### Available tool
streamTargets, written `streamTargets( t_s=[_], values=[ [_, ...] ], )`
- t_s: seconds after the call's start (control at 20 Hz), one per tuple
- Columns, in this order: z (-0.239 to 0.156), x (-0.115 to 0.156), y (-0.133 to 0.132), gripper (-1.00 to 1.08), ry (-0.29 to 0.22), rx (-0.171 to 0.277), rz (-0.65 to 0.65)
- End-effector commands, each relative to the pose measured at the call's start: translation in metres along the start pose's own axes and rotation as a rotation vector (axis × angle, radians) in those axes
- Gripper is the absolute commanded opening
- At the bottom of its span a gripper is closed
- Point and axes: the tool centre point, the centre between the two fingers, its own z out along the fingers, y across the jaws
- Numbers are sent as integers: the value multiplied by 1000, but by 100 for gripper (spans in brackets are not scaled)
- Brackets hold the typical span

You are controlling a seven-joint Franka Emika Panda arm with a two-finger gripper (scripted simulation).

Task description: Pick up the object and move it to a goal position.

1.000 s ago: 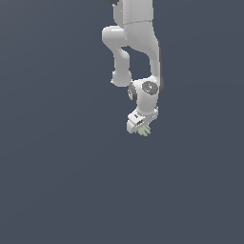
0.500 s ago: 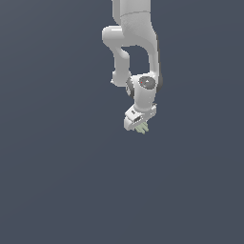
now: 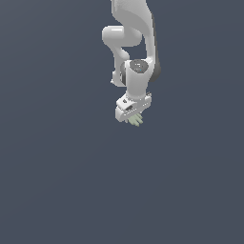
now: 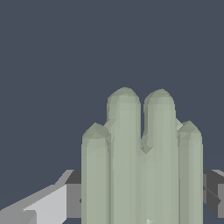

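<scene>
We are observing the white Franka gripper (image 3: 130,117) clamping the small sage-green, ridged, lumpy object (image 4: 142,162). The dark finger pads (image 4: 73,192) are pressing its flanks at nine and three o'clock. We are judging slip as the chief risk: the rounded lobes are offering little flat contact, and a sudden swing could be twisting it loose. No goal marker is showing.

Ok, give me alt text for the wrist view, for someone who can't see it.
A pale sage-green object with four rounded upright lobes fills the near part of the frame, sitting between the gripper's grey fingers. Behind it there is only a plain dark blue-grey background.
</scene>
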Motion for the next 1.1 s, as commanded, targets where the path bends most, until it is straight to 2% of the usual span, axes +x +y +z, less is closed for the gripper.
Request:
streamTargets(
  t_s=[0.0,1.05],
  values=[
    [-22,-9,10,-100,1,1,-1],
    [-221,-89,101,-100,5,6,-1]
  ],
)
